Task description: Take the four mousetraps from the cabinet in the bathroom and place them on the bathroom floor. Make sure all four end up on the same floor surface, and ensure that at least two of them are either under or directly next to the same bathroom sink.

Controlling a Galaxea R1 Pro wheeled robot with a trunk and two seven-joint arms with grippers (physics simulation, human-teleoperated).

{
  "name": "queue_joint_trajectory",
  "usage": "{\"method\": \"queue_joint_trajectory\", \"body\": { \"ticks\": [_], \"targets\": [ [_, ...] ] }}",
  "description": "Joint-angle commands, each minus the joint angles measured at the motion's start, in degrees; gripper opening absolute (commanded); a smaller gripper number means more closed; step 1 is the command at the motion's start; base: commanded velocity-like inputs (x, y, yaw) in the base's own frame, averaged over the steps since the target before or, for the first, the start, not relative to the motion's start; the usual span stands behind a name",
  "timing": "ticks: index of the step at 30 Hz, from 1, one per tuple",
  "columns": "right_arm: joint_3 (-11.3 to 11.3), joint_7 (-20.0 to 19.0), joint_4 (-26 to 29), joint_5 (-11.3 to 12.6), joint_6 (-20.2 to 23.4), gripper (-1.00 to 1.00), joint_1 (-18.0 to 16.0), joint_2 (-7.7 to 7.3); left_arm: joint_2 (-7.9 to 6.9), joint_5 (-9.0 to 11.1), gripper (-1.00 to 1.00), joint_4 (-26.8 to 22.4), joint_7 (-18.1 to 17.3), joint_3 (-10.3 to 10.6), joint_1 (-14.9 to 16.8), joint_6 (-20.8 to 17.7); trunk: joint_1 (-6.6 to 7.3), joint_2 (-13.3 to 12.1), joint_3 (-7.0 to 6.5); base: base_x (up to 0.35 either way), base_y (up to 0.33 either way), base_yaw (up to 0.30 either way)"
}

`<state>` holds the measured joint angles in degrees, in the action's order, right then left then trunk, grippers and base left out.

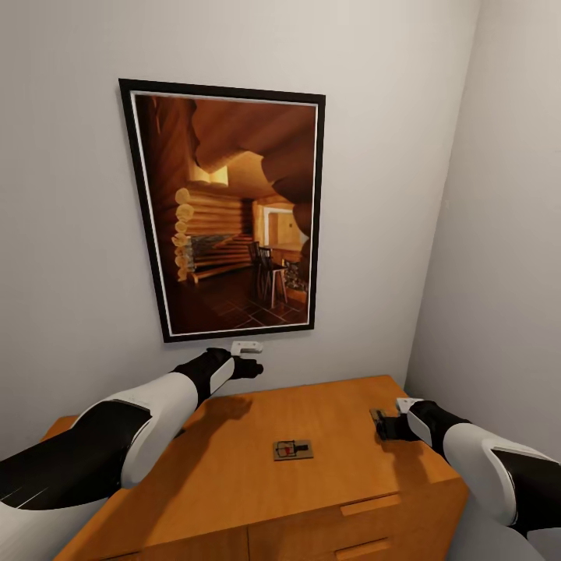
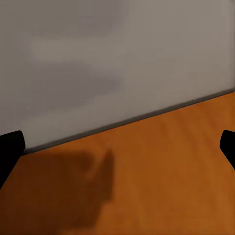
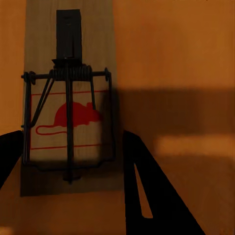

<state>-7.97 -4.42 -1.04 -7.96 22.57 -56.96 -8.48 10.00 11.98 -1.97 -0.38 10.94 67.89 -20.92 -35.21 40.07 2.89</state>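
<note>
On the cabinet (image 1: pixel 234 467) – right gripper (image 1: pixel 382 425) straddling a mousetrap (image 3: pixel 68 107).

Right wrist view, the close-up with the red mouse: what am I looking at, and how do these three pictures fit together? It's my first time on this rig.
The head view looks down from the robot's head over its two arms and the cabinet top. Each wrist view looks along one arm's tool. Your close-up shows the right tool straddling a mousetrap that lies flat on the wood. I cannot tell whether it is pinched. A second mousetrap lies free in the middle of the top. The left tool is open and empty, near the wall.
</note>
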Motion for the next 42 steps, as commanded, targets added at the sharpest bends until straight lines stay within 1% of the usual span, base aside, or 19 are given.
{"method": "queue_joint_trajectory", "body": {
  "ticks": [1,9,10,14,17,23,42],
  "targets": [
    [-0.29,-0.13,-0.1,-0.51,0.11,-1.0,-0.08,-0.03,0.0,0.5,1.0,-0.05,-0.04,0.49,0.05,-0.26,-0.02,0.09,0.11,0.0,0.0,0.0],
    [-0.23,-0.56,0.42,-0.72,-1.16,-1.0,-0.08,-0.35,0.0,0.47,1.0,-0.17,0.01,0.49,0.05,-0.33,-0.02,0.09,0.11,0.0,0.0,0.0],
    [-0.03,-1.0,31.46,-0.55,22.78,-1.0,-0.08,-0.75,0.0,0.41,1.0,-0.5,0.01,0.49,0.05,-0.34,-0.02,0.09,0.11,0.0,0.0,0.0],
    [-0.09,-1.02,36.06,-0.44,26.2,-1.0,-0.08,-0.75,0.0,0.41,1.0,-0.55,-0.04,0.49,0.05,-0.33,-0.02,0.09,0.11,0.0,0.0,0.0],
    [-0.11,-1.02,37.38,-0.41,27.19,-1.0,-0.08,-0.7,0.0,0.41,1.0,-0.56,-0.05,0.49,0.05,-0.34,-0.02,0.09,0.11,0.0,0.0,0.0],
    [-0.18,-1.03,38.15,-0.38,27.77,-1.0,-0.08,-0.7,0.0,0.41,1.0,-0.57,-0.06,0.49,0.05,-0.29,-0.02,0.09,0.11,0.0,0.0,0.0],
    [-0.21,-1.15,38.08,-0.3,27.82,-1.0,-0.08,-0.68,0.0,0.38,1.0,-0.57,-0.08,0.49,0.05,-0.28,-0.02,0.09,0.11,0.0,0.0,0.0]
  ]
}}
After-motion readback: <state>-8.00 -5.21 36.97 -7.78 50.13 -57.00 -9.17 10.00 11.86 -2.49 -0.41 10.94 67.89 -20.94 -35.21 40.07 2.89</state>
